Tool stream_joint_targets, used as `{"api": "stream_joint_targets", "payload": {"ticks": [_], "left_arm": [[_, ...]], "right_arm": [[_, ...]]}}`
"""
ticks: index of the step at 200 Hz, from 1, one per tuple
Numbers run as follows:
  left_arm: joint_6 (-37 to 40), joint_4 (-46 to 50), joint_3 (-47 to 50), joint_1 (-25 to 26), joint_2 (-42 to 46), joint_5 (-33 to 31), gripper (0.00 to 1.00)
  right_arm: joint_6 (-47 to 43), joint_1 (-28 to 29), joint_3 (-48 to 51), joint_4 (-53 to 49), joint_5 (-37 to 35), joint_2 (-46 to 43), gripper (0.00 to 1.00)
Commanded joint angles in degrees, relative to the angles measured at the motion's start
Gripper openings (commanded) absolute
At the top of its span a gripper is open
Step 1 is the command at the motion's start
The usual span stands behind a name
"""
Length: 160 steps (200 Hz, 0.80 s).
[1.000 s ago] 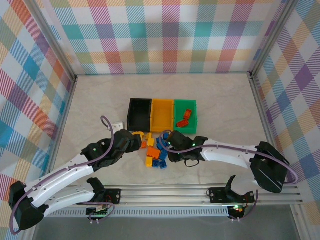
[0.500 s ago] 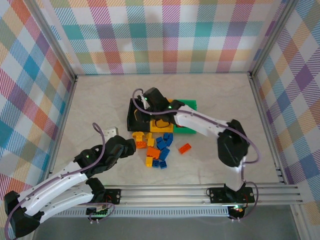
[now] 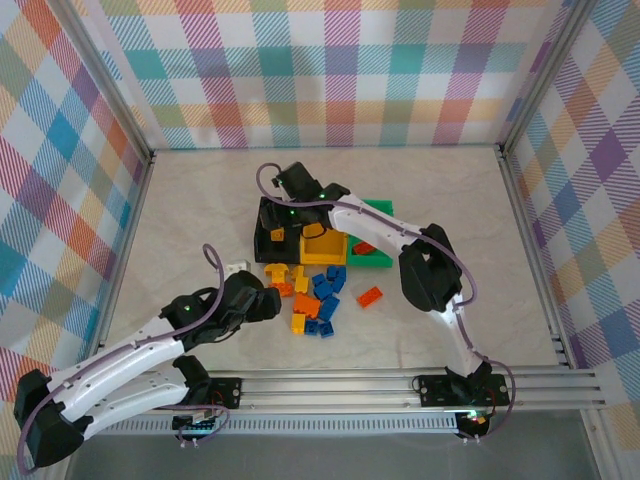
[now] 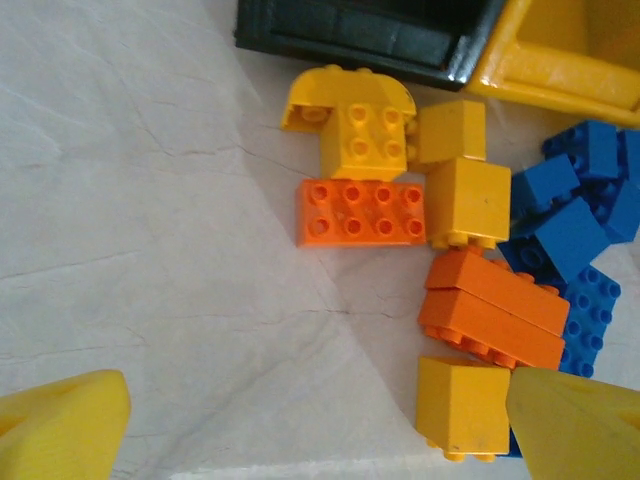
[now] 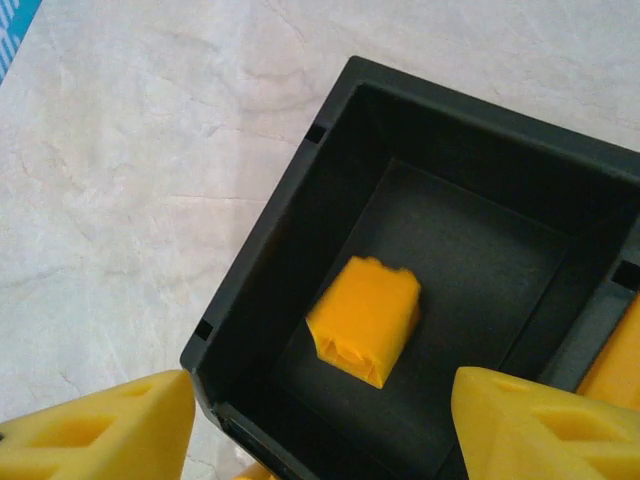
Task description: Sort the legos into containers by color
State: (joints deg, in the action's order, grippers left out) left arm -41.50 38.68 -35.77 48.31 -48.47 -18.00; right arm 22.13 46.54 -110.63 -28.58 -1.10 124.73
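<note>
The right gripper (image 5: 320, 432) is hovering over the black bin (image 5: 262, 270) with its jaws standing apart and empty, and a yellow brick (image 5: 365, 318) is lying inside that bin. The left gripper (image 4: 320, 425) is hanging wide over the loose legos (image 4: 362, 212), which are lying on the bench (image 4: 130, 200) just near of that bin.

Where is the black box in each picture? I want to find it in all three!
Top view: the black bin is the left end of the bin row, mid-table.
Left wrist view: the black bin sits at the top edge, above the loose legos.
Right wrist view: the black bin is big in the middle, with a yellow lego inside.
Shared landmark: the yellow bin joined to its side.
</note>
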Motion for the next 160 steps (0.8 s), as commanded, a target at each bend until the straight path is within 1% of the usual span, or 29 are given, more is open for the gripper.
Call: {"api": "stream_joint_targets", "payload": {"ticks": [1,22,44,74,96,120,160], "left_arm": [[2.68,-4.12,0.79,1.07,-2.43,5.03,0.93],[4.20,-6.10,0.59,3.73,-6.11,6.94,0.90],[5.02,-8.51,0.74,7.75,-10.54,9.03,0.87],[5.20,-11.55,0.68,12.42,-16.52,9.39,0.84],[4.94,-13.64,0.83,12.86,-20.17,8.56,0.81],[5.25,-16.34,0.75,12.86,-22.64,7.52,0.77],[5.15,-14.68,-0.64,12.63,-27.66,4.57,0.67]], "right_arm": [[1.42,-0.12,3.30,1.92,-1.69,-7.12,0.72],[2.74,-0.63,12.82,5.97,-2.09,-14.48,0.73],[3.18,-0.89,22.49,8.39,-2.78,-21.92,0.74],[3.57,-1.02,32.72,9.94,-3.75,-29.88,0.75],[3.93,-1.10,38.26,10.86,-4.42,-34.66,0.75],[4.39,-1.19,41.97,11.43,-5.11,-38.79,0.75],[4.52,-1.24,44.92,11.79,-6.63,-42.60,0.75]]}}
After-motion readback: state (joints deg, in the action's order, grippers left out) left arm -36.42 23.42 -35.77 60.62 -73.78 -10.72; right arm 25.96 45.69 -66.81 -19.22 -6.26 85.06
